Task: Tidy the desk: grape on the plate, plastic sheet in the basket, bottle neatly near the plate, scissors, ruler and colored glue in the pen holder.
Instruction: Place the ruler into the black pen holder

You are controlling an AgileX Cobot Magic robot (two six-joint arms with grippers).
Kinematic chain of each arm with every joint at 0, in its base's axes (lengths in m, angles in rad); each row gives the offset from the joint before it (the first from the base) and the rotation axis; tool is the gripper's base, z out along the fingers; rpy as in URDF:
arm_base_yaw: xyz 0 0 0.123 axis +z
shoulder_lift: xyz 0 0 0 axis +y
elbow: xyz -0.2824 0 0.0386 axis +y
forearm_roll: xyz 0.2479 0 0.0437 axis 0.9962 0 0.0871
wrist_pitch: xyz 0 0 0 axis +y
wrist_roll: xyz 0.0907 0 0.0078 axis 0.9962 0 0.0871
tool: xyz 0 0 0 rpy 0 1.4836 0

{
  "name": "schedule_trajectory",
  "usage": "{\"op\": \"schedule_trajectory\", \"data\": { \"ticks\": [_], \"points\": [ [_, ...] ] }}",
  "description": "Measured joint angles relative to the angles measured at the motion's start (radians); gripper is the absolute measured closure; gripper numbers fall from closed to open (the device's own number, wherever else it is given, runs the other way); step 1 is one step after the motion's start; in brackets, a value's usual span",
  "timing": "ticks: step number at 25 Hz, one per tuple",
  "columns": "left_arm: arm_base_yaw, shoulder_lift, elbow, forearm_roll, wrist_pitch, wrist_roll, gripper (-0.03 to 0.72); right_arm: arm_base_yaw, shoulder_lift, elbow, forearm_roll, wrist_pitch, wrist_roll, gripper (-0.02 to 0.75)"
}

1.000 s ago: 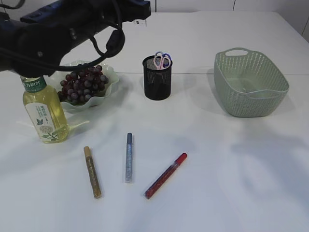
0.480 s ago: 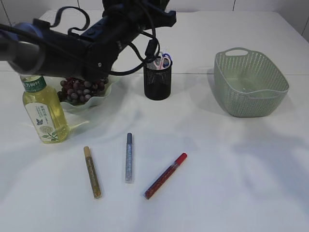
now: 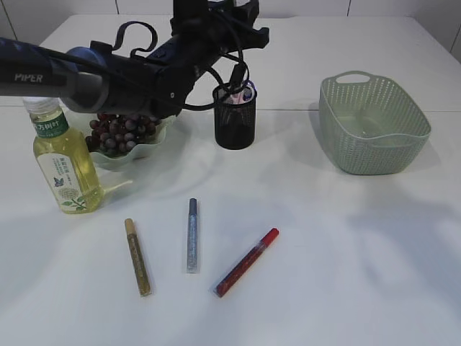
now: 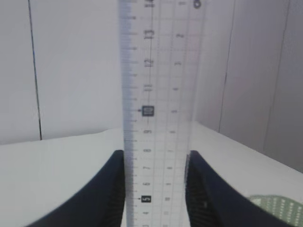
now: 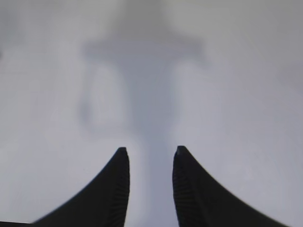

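On the white worktop (image 3: 346, 245), my left arm (image 3: 108, 72) reaches over the black mesh pen holder (image 3: 234, 119). My left hand (image 4: 156, 189) clamps a clear ruler (image 4: 158, 109) upright. My right hand (image 5: 150, 189) hovers narrowly parted, empty.

The table (image 3: 346, 252) is white. The basket (image 3: 374, 126) is pale green with lots of little holes. The pen holder (image 3: 234, 122) is black mesh, with pink and purple scissors (image 3: 245, 89) handles inside. The grapes (image 3: 119, 130) are dark purple on a light green plate (image 3: 162, 133). The bottle (image 3: 63, 162) is yellow with a green label. Three glue pens: gold (image 3: 137, 256), silver-blue (image 3: 192, 234), red (image 3: 247, 262). The ruler (image 4: 158, 113) is see-through with dark marks.
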Motion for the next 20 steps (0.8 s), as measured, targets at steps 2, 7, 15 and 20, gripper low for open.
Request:
{"op": "schedule_trajectory", "data": {
  "ticks": [2,7,15,20],
  "points": [
    [0.014,0.008,-0.003,-0.011,0.021,-0.002,0.414,0.000,0.000,0.000,0.000,0.000,0.000,0.477],
    [0.033,0.031,-0.005,-0.021,0.070,-0.009,0.414,0.000,0.000,0.000,-0.001,0.000,0.000,0.477],
    [0.033,0.081,-0.009,-0.021,0.076,-0.010,0.414,0.000,0.000,0.000,-0.001,0.000,0.000,0.477],
    [0.033,0.127,-0.052,-0.021,0.101,-0.010,0.413,0.000,0.000,0.000,-0.001,0.000,0.000,0.477]
  ]
}}
